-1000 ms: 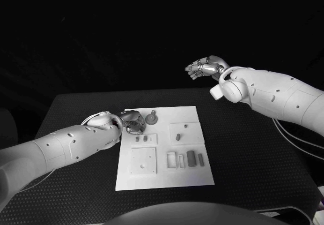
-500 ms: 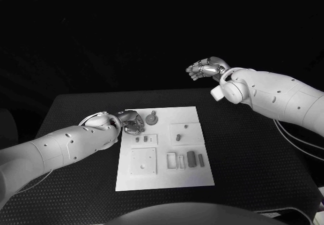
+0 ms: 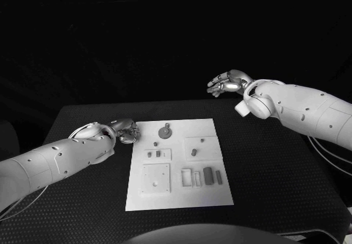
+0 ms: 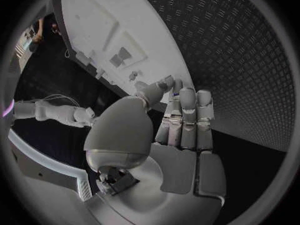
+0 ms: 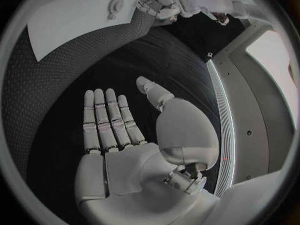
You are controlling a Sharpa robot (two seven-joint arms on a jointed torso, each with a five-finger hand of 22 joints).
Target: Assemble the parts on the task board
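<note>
The white task board (image 3: 176, 195) lies in the middle of the black table, seen again in the wrist views (image 4: 100, 15) (image 5: 69, 20). Near its far edge lies a round grey part (image 3: 166, 131) (image 5: 115, 5) with a short stem. Small pieces (image 3: 194, 150) sit in the middle recesses, and long dark pieces (image 3: 207, 174) lie towards the near right. My left hand (image 3: 124, 129) (image 4: 181, 130) hovers just off the board's far left corner, its fingers curled and holding nothing. My right hand (image 3: 226, 82) (image 5: 119, 130) is raised beyond the table's far edge, flat and bare.
A square plate (image 3: 155, 177) with a small peg occupies the board's near left. Black textured table (image 3: 279, 168) stretches wide on both sides of the board. My left arm (image 3: 59, 160) lies over the table's left part.
My left hand has drawn back leftwards from over the board's far left corner, beside the round part, to just off its edge. The right hand has drifted slightly right.
</note>
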